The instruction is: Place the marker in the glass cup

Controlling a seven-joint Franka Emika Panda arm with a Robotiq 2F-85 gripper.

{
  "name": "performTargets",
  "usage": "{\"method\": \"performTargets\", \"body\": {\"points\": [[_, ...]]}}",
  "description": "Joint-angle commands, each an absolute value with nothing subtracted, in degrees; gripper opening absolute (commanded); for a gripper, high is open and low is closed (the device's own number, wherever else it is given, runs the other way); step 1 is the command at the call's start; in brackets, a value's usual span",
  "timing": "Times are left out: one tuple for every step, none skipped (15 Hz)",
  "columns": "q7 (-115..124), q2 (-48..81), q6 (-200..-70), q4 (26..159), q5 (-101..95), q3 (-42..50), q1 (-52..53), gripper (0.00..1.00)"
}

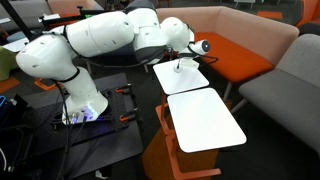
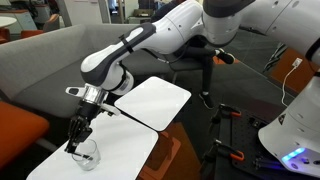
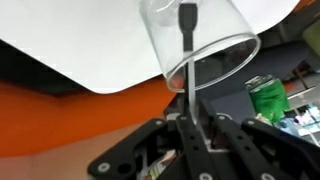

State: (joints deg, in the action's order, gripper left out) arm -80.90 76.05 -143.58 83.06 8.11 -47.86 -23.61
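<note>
In the wrist view a clear glass cup (image 3: 215,50) lies ahead of my gripper (image 3: 188,118) on a white table top (image 3: 70,40). My gripper is opening around a thin black marker (image 3: 186,55), whose far end reaches through the cup's rim into the cup. In an exterior view my gripper (image 2: 78,128) points down just above the cup (image 2: 88,155), with the marker (image 2: 76,142) angled into it. In an exterior view the gripper (image 1: 184,60) hangs over the far white table (image 1: 190,78); the cup is too small to make out there.
Two white tablet tables (image 2: 150,105) (image 1: 205,120) stand side by side in front of an orange couch (image 1: 235,55) and grey seats (image 1: 290,85). A green can (image 3: 266,98) shows below the table edge. The robot base (image 1: 85,105) stands on a dark stand.
</note>
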Motion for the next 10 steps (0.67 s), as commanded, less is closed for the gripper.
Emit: {"method": "performTargets", "body": {"points": [[-81.23, 74.02, -144.89, 84.17, 10.54, -46.97, -23.09, 0.51], [-80.66, 73.49, -145.36, 84.59, 10.78, -46.78, -23.01, 0.58], [-80.30, 72.68, -145.98, 85.33, 10.87, -46.54, -23.01, 0.67], [-79.46, 71.84, -146.82, 86.20, 11.25, -46.37, -23.14, 0.73], [-78.24, 70.91, -147.58, 86.89, 11.55, -45.93, -23.02, 0.80], [-76.97, 69.54, -148.91, 88.15, 11.79, -45.46, -22.96, 0.89], [-75.38, 68.24, -149.87, 89.31, 11.81, -44.99, -22.86, 0.95], [-74.13, 67.06, -150.83, 90.46, 11.70, -44.62, -22.85, 1.00], [-72.76, 65.76, -151.26, 91.78, 11.62, -44.36, -23.02, 1.00], [-71.55, 64.76, -150.90, 92.94, 11.87, -44.48, -23.51, 1.00]]}}
